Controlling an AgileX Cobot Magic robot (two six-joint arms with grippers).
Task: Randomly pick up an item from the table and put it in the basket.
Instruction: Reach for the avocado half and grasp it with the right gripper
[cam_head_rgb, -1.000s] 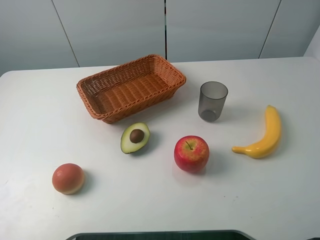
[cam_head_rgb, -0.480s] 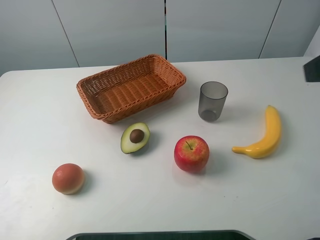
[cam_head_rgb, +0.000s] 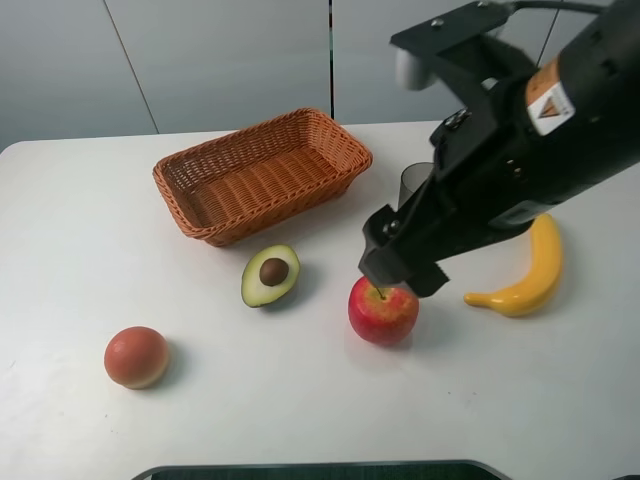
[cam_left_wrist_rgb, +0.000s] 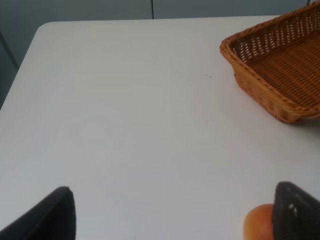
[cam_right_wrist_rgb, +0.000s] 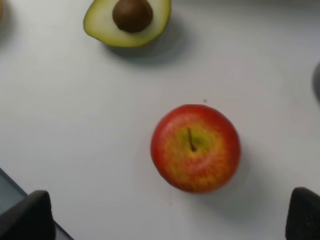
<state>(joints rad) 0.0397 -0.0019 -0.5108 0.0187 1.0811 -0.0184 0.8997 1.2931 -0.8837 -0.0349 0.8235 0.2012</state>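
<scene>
The avocado half (cam_head_rgb: 270, 275) lies on the bench (cam_head_rgb: 300, 410), near the empty basket (cam_head_rgb: 280, 207). The right jaws hang wide open over the apple (cam_head_rgb: 385, 315); the left jaws are wide too. Nothing is picked up yet.

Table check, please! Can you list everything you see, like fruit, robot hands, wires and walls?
Surface: white table, smooth.
Job's things: avocado half pit-up on the table; basket empty.
Clutter: red apple, orange-red fruit, banana, grey cup partly behind the right arm.
Grippers: right gripper open above the apple; left gripper open, holding nothing.
Cables: one dark cable atop the right arm.
Surroundings: pale grey wall panels.
</scene>
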